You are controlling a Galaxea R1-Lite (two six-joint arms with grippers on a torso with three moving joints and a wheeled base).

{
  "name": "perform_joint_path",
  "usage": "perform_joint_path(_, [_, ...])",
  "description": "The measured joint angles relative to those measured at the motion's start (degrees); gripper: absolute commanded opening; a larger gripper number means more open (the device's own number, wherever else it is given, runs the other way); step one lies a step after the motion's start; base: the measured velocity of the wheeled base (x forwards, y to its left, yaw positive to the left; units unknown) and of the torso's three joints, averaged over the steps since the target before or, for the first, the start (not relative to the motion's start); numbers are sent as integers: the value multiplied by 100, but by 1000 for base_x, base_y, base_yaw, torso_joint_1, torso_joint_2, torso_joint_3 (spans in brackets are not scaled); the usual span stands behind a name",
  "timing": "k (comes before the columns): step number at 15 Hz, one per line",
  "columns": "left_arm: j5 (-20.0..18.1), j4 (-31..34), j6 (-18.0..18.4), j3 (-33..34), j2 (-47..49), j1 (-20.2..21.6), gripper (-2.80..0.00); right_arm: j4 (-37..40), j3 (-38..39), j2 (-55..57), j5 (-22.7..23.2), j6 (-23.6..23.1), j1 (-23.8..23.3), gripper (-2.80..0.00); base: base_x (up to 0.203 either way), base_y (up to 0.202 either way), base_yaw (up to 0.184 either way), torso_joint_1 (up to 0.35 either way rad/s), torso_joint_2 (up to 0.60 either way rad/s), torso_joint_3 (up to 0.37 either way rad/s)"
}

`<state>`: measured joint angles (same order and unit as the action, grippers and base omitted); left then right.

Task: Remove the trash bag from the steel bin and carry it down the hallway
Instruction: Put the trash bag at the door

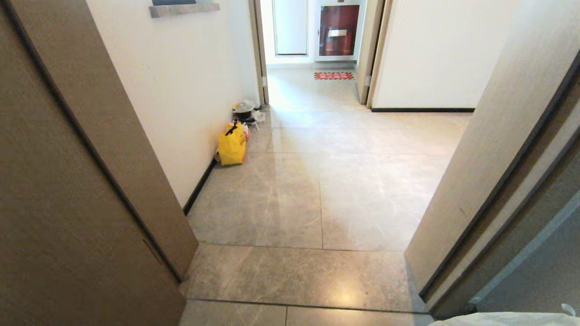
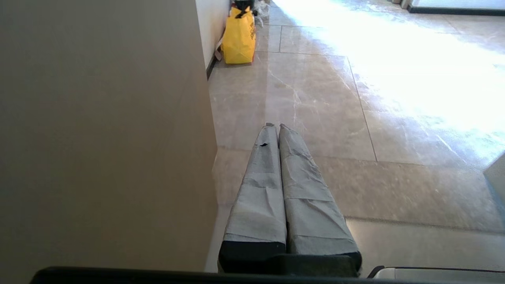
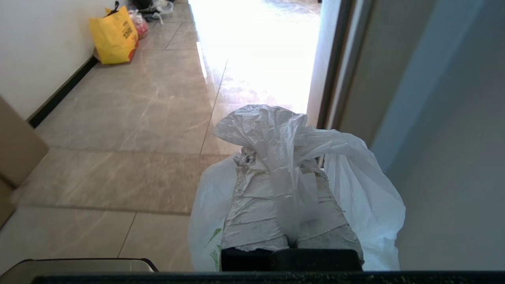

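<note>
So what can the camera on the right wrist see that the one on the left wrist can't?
Only the right wrist view shows the thin white plastic trash bag, pinched by the right end effector.

Only the left wrist view shows the left end effector, shut and empty, beside a brown door panel.

Both show the yellow bag with black handles and the glossy tiled hallway floor.

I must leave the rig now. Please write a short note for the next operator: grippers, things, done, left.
Right gripper: shut on the trash bag, which hangs at the doorway.
Left gripper: shut, empty, beside the door panel.
Steel bin: not in view.
Done: the bag is out and held.
Left: carry it down the hallway, probably keeping clear of the yellow bag by the left wall.
</note>
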<state>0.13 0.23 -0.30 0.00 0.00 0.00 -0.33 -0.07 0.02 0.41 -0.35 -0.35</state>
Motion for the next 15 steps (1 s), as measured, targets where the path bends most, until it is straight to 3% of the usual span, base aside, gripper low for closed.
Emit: perform_joint_path(15, [1, 4, -5, 0, 0, 0, -280, 1, 0, 0, 1, 2, -2, -280, 192, 0, 1, 3, 3, 4])
